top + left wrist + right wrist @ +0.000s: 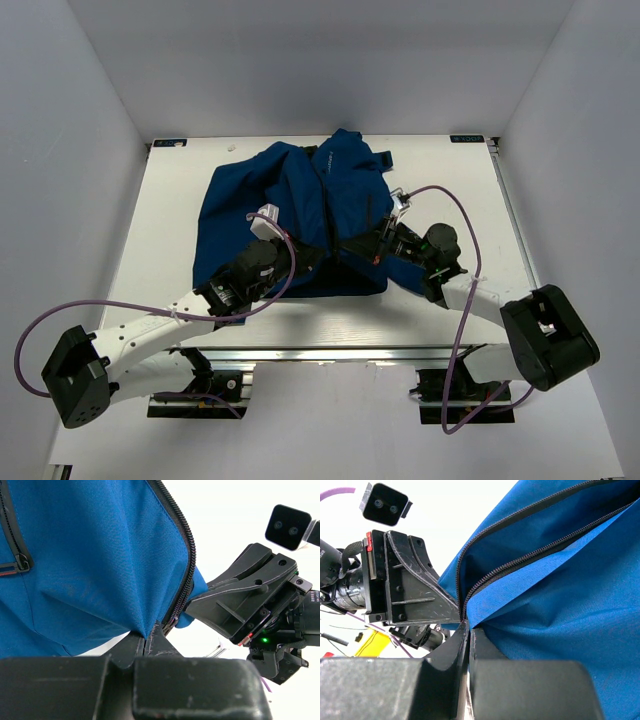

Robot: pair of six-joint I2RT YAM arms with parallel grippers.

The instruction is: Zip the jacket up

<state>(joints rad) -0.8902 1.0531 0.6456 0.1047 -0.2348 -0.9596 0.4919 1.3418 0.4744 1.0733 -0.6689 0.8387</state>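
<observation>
At the top view's centre, left hand and right hand each clamp the jacket hem (flanking the zipper end), apparently lifted off the counter.

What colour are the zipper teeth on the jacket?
Black teeth, blue jacket; right wrist view shows best.

- left arm and right arm: white links, black joints, bulky black bases.
- purple cable looping along each.
- right gripper: matte black, ribbed, screw heads, small green light.
- left gripper: matte black, red strip at back.
- two-lens camera boxed above.
</observation>
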